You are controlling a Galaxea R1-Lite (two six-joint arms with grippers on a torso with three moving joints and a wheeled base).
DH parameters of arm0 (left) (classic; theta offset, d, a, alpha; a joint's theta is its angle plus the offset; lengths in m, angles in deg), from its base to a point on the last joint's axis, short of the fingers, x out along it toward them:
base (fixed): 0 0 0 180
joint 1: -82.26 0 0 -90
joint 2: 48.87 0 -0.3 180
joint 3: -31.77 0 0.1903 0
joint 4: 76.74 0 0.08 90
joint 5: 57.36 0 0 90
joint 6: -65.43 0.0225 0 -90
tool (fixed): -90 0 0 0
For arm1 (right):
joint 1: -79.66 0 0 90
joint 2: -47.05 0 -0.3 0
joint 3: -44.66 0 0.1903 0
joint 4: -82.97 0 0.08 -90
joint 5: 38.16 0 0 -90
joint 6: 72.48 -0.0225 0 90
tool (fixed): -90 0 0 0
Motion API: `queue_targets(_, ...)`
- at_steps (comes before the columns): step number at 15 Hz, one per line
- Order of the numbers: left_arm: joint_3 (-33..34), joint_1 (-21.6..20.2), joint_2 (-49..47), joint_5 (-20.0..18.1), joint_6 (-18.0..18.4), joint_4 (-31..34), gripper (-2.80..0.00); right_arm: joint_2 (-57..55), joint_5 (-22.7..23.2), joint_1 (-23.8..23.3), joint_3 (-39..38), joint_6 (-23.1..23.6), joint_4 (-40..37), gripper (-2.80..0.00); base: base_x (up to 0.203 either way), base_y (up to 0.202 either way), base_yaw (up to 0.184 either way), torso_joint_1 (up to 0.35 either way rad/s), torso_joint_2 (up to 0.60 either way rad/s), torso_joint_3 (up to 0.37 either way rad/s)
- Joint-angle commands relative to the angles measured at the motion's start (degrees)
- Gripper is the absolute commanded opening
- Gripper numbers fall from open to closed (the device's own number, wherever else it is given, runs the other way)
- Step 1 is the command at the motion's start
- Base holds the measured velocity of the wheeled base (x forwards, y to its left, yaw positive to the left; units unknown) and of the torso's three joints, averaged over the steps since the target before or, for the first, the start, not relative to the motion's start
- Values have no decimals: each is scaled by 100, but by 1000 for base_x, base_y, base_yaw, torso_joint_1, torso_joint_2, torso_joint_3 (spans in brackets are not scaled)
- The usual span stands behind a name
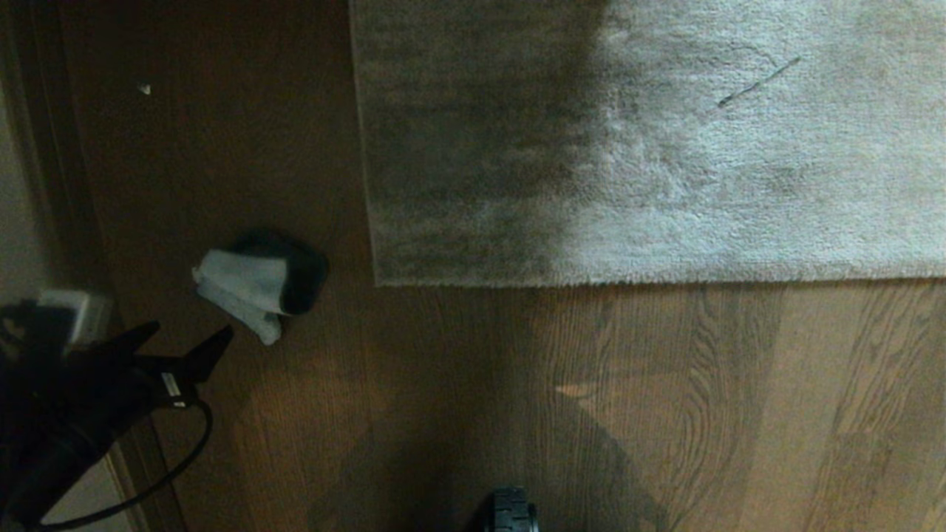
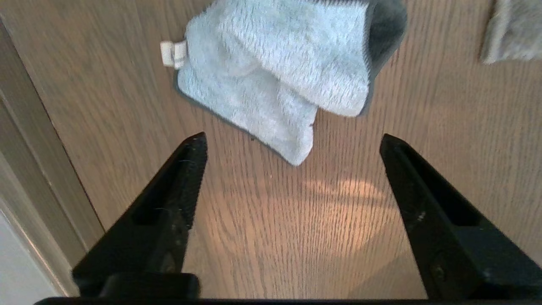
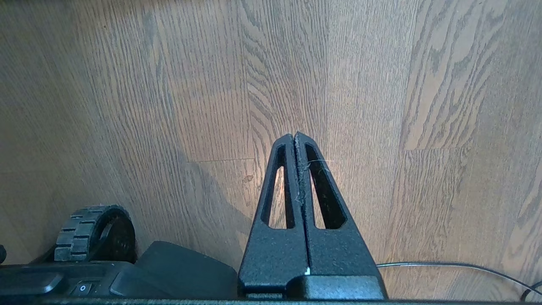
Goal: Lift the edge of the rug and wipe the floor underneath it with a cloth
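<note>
Gripper on the left arm [image 1: 188,334] at eight o'clock, jaws spread wide and empty; cloth [image 1: 247,290] lies just beyond on the floor [image 1: 443,406], apart from the rug edge [image 1: 665,279] at two o'clock; a shallow pinch might only push the cloth away; right gripper [image 3: 295,136] clenched, absent from the head view.

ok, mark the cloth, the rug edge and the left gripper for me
cloth [image 2: 279,80], left wrist view: pale top fold.
rug edge [image 1: 650,281], head view: hem nearest the robot.
left gripper [image 2: 292,146], left wrist view: midway between its open fingertips, short of the cloth.
</note>
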Motion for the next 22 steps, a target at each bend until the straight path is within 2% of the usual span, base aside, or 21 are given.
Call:
queue_targets(1,61,0,-46,0,-40,-53,0,-7,-2,2,0,-1,2,-280,0,0,0,0,0,0)
queue_targets(9,572,0,944,73,-77,-5,0,-7,-1,2,0,-1,2,-280,0,0,0,0,0,0)
queue_targets(10,572,0,1056,78,-80,47,-268,-7,2,2,0,-1,2,-280,0,0,0,0,0,0)
queue_targets(11,573,0,1154,87,-80,85,-280,-7,2,2,0,-1,2,-280,0,0,0,0,0,0)
queue_targets(15,575,0,1803,97,-80,609,-280,-7,2,2,0,-1,2,-280,0,0,0,0,0,0)
queue_targets(18,574,-66,2672,154,-101,1407,-280,-7,2,2,0,-1,2,-280,0,0,0,0,0,0)
queue_targets(22,514,-158,3769,208,-135,2853,-280,-7,2,2,0,-1,2,-280,0,0,0,0,0,0)
